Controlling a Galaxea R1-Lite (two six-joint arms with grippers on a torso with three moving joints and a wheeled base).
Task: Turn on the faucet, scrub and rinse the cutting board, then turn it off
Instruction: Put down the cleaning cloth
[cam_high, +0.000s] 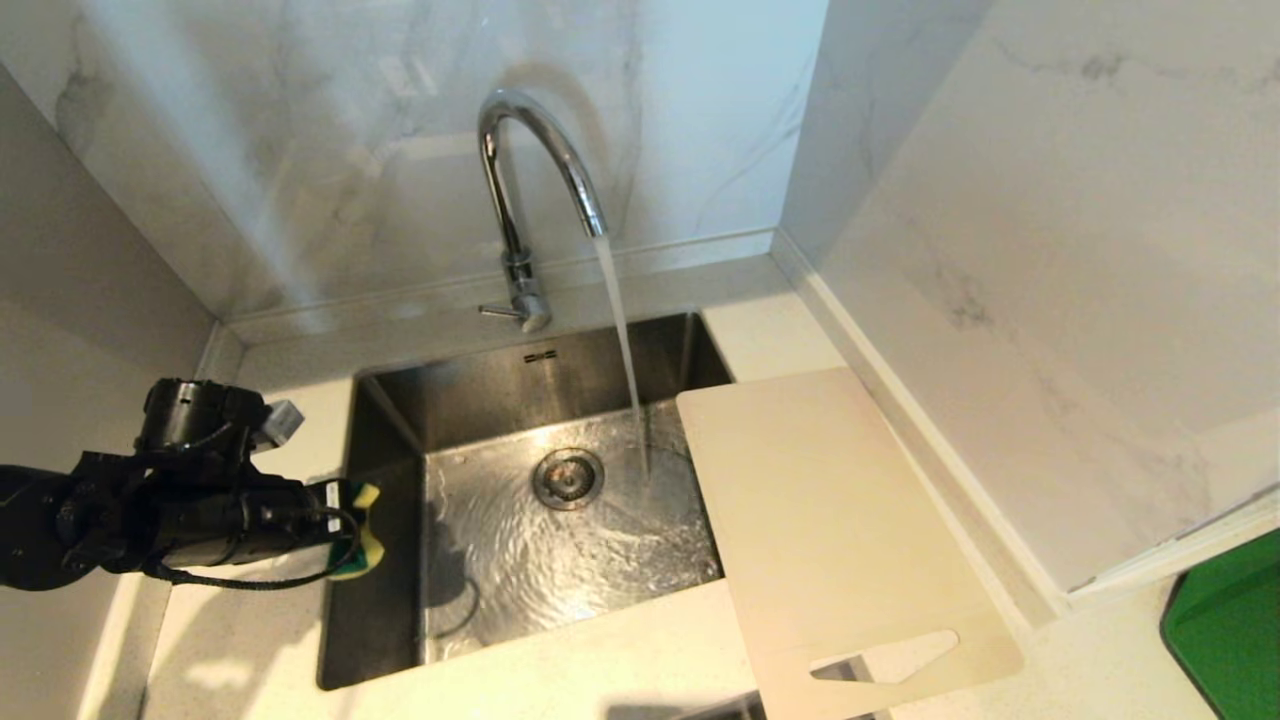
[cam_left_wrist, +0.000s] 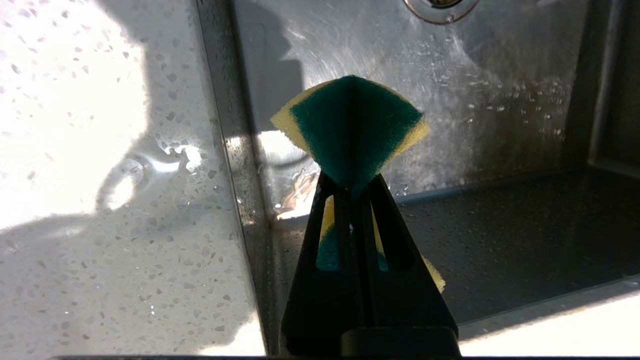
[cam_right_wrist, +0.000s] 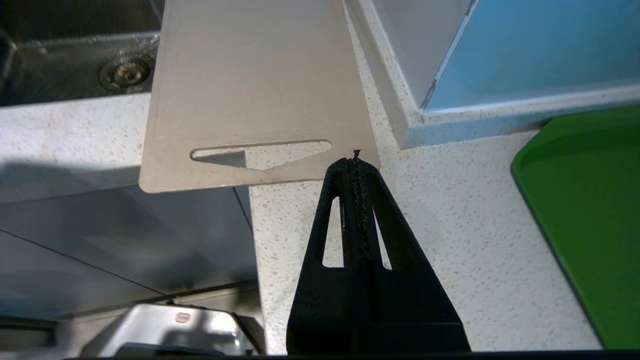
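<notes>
Water (cam_high: 622, 340) is seen running from the faucet (cam_high: 530, 170), which stands at twelve o'clock behind the sink (cam_high: 385, 560); the stream lands just right of the drain (cam_high: 567, 478). The turning-on step is therefore judged done, and scrubbing is already over, the sponge now being put back.

The cutting board (cam_high: 830, 530) is laid at three to four o'clock of the basin, its far corner overhanging the sink's right rim and its handle slot (cam_high: 885, 655) toward five o'clock, past the counter (cam_high: 600, 670) edge. The board is not under the stream.

The left end effector (cam_left_wrist: 350, 185) is held at nine o'clock, over the sink's left rim, pinched tight on a green-and-yellow scouring sponge (cam_left_wrist: 352, 125), which is folded between the fingers. It is well apart from the board.

The right end effector (cam_right_wrist: 356, 160) is closed on nothing, its tips near the board's handle end at six o'clock. A green tray (cam_right_wrist: 590, 225) lies beside it on the counter.

Next, the sponge would need to be carried left and let go on the counter left of the sink, and the board may then need to be steadied or drawn under the water by the right end effector.
</notes>
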